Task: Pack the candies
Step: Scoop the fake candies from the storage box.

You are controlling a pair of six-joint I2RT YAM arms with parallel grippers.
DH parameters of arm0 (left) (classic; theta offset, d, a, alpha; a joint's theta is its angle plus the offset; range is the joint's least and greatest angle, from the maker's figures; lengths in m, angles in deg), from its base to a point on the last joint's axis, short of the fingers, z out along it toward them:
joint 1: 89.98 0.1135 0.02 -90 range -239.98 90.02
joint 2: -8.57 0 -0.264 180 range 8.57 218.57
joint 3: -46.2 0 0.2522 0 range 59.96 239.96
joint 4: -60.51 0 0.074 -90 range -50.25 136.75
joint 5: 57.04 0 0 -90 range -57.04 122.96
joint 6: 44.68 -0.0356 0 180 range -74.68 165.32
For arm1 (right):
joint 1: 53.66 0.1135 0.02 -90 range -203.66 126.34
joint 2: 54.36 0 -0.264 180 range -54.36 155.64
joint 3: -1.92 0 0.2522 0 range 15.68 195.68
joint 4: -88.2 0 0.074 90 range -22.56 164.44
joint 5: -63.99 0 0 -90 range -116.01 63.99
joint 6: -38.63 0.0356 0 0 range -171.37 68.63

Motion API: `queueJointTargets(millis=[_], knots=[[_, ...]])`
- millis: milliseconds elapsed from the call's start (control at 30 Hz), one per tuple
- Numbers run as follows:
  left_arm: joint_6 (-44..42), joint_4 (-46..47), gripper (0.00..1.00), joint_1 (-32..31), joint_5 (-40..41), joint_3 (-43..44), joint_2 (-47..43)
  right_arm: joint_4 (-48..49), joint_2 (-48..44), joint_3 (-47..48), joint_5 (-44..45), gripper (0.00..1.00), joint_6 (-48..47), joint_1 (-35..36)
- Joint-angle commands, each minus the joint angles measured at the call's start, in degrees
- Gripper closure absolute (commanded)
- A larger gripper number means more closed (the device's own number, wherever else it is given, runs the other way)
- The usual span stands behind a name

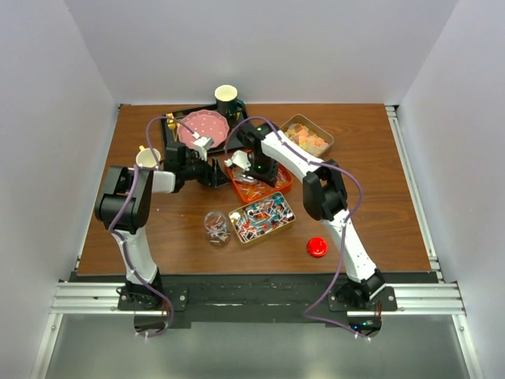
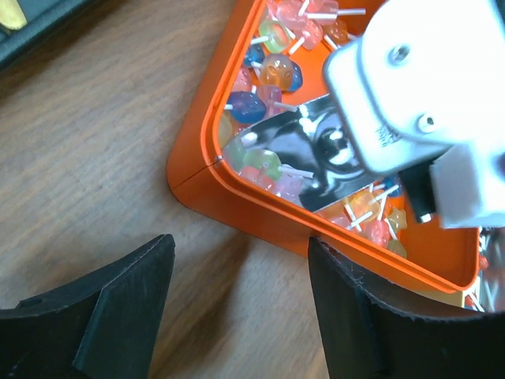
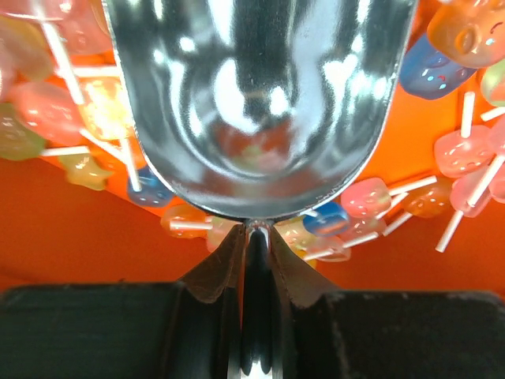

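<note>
Right gripper (image 3: pixel 254 246): closed tight on the thin handle of a metal scoop (image 3: pixel 260 103), whose bowl is laid among the candies (image 3: pixel 465 150) in the orange tray (image 3: pixel 71 237). Only blurred reflections are shown on the bowl's inner face.

Left gripper (image 2: pixel 241 300): jaws spread wide with nothing between them. It is poised over the bare table (image 2: pixel 95 158), just beside the tray's corner.

The candies in the tray are seen as translucent pink, blue, orange and green pieces on white sticks, heaped around and under the scoop. Further candies in bright wrappers are packed in a gold tin (image 1: pixel 235 214), which is placed just beside the tray on the side nearer the arm bases. Pale orange gummy pieces are held in a second tin (image 1: pixel 330 142) beyond the right arm.

A clear jar (image 1: pixel 208 223) with a few pieces inside is set left of the gold tin. A red button (image 1: pixel 317 247) lies apart on the right. A pink plate (image 1: pixel 203 126) is seen toward the far edge of the table.
</note>
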Motion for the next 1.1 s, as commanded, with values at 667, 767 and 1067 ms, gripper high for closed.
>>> queueJointTargets(millis=[667,767,1067], knots=[[-17.11,-36.17,0.2,5.87,-11.05,13.78,-5.75,23.98,-17.31,-21.49,-26.28,1.0,-1.28,-6.18],[-17.89,-38.02,0.2,6.32,-10.88,15.1,-5.84,26.25,-18.98,-24.65,-27.79,1.0,-1.99,-7.5],[-20.36,-40.23,0.18,6.4,-11.58,17.57,-6.02,28.37,-24.88,-30.73,-28.06,1.0,-5.5,-10.32]])
